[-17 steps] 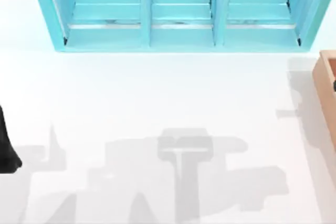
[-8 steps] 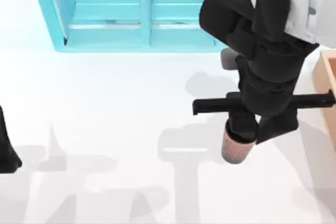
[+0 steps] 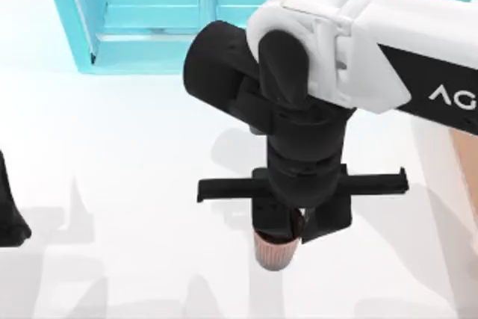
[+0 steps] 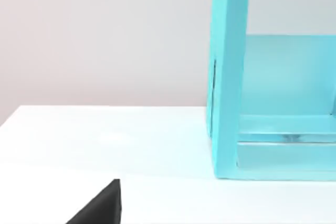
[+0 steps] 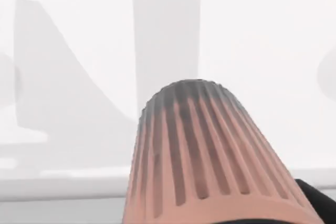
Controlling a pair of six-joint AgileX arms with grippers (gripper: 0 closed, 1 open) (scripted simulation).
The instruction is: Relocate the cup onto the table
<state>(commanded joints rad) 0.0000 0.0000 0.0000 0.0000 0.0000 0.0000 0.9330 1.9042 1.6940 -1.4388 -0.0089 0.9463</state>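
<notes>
Cup hangs in the right gripper, over the white bench toward the near middle in the top view. Gripper fingers are closed on the cup's upper rim; one dark finger reaches inside the mouth, the other sits against the outer wall. Cup body points downward below the gripper, reddish-brown, ribbed.

Right wrist view: ribbed cup wall tapers away from the camera toward its base, with pale bench and grey shadows beyond. Whether the base touches the bench cannot be told from either view.

Right arm reaches in from the top view's right, crossing in front of the turquoise shelf, which stands at the far edge of the bench. A sliver of tan box shows at the right edge.

Left arm sits parked at the left edge of the top view, well apart from the cup. Left wrist view: shelf side wall upright on the bench, one bay open beside it, and a black wedge of the left gripper at the frame's lower edge; its opening cannot be told.
</notes>
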